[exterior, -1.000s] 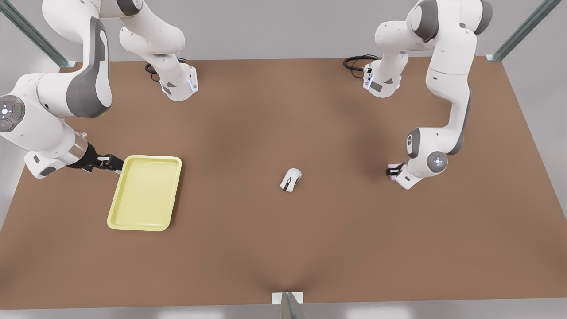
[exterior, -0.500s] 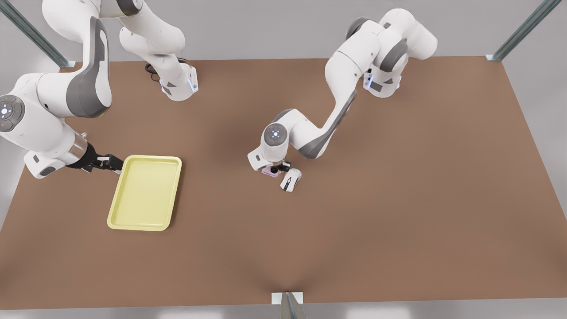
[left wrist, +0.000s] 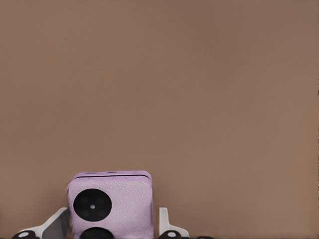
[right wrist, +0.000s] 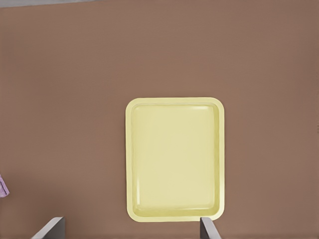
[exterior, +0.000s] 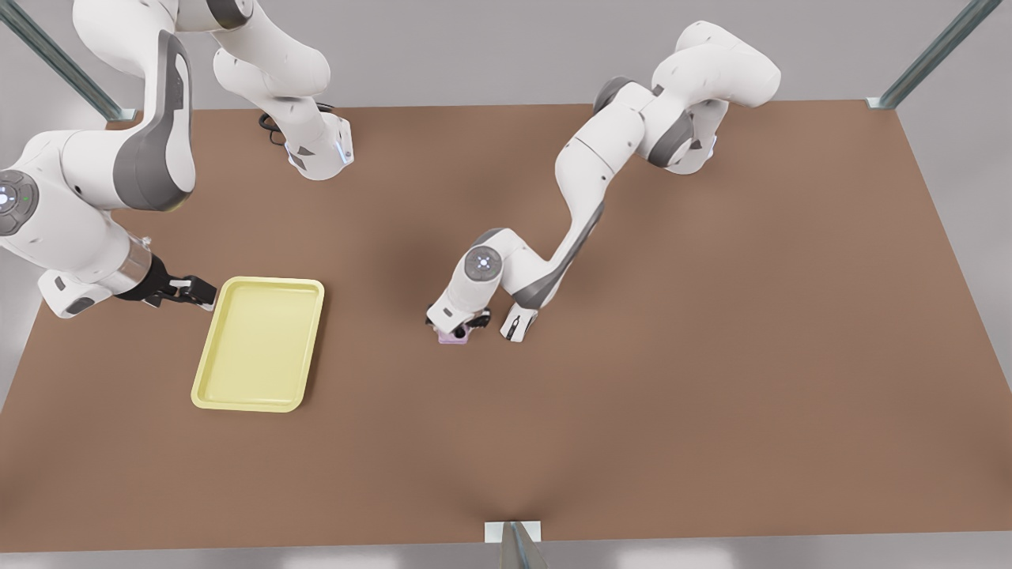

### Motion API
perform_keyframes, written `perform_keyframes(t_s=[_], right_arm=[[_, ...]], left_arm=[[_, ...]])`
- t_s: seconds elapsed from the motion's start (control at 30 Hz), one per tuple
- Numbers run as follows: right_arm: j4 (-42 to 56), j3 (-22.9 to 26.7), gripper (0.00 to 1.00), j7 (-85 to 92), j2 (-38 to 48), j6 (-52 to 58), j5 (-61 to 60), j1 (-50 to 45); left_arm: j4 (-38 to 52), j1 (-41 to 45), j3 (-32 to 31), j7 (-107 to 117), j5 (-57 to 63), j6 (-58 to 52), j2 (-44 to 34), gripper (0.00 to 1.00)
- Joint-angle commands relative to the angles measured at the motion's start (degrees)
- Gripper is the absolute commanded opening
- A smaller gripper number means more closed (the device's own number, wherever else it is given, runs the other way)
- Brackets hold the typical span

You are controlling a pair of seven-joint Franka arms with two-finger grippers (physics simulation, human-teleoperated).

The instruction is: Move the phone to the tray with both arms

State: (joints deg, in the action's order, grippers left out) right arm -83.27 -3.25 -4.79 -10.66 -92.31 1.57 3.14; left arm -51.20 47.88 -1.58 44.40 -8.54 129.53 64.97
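One phone (left wrist: 110, 204) — clamped in the left gripper (exterior: 458, 328), beside one mouse (exterior: 518, 324). One tray (right wrist: 174, 158) — right gripper (exterior: 194, 291) spread wide at its edge.

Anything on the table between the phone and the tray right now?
Nothing visible. The left tool holds the phone beside the mouse; bare table runs from there to the tray. The right tool, open, sits by the tray's far rim.
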Motion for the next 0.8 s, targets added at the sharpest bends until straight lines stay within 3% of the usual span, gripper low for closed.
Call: perform_keyframes(t_s=[0.0, 0.07, 0.1, 0.13, 0.17, 0.23, 0.27, 0.3, 0.33, 0.37, 0.43, 0.53, 0.77], right_arm=[[0.04, -0.01, 1.0, 0.04, 0.02, 0.11, 0.01, -0.07], [0.04, -0.01, 1.0, 0.04, 0.02, 0.11, 0.01, -0.07], [0.04, -0.01, 1.0, 0.04, 0.11, 0.11, 0.01, -0.07], [-0.05, -0.09, 1.0, -0.13, 0.02, -0.24, 0.1, -0.51], [0.04, -0.71, 1.0, -0.66, 0.11, -0.41, -0.25, -0.77], [2.58, -3.52, 1.0, -0.4, -4.79, -1.03, 0.01, -5.77], [4.43, -3.61, 1.0, -0.75, -8.05, -1.56, 1.14, -8.85], [6.8, -3.61, 1.0, -0.84, -9.99, -2.08, 1.85, -11.14], [6.81, -3.61, 1.0, -0.14, -11.05, -5.85, 1.94, -11.32], [6.63, -3.61, 1.0, -0.05, -12.19, -6.57, 2.38, -11.93], [1.8, -3.52, 1.0, -5.9, -14.04, -14.47, 2.64, -15.88], [2.06, -3.52, 1.0, -22.71, -20.1, -19.04, 2.47, -21.24], [2.32, -3.52, 1.0, -48.65, -26.17, -25.64, -2.28, -28.72]], left_arm=[[-0.13, 0.2, 0.0, -0.36, 0.19, 2.65, -0.2, 1.0], [-0.48, 0.28, 0.0, -0.1, 0.37, 1.78, -0.89, 1.0], [-2.5, -2.26, 0.61, -2.2, 0.63, -12.25, -8.44, 1.0], [-2.59, -7.88, 0.79, -15.11, 1.07, -38.09, -18.29, 1.0], [-2.59, -15.0, 1.67, -24.25, 5.11, -52.79, -26.2, 1.0], [-2.51, -26.33, 1.67, -39.64, 11.35, -63.43, -33.15, 1.0], [-2.51, -28.28, 1.67, -42.98, 14.43, -64.93, -33.77, 1.0], [-14.07, -34.69, 0.53, -48.62, 14.96, -60.21, -41.66, 1.0], [-32.94, -35.49, -0.18, -47.04, 14.52, -43.99, -51.84, 1.0], [-37.49, -36.54, -0.09, -45.19, 12.07, -40.5, -53.99, 1.0], [-34.41, -36.54, -0.09, -45.63, 9.52, -47.61, -52.05, 1.0], [-26.68, -36.28, -0.62, -45.36, 5.91, -53.25, -52.05, 1.0], [-26.68, -36.28, -0.62, -46.16, 6.08, -53.16, -51.26, 1.0]])
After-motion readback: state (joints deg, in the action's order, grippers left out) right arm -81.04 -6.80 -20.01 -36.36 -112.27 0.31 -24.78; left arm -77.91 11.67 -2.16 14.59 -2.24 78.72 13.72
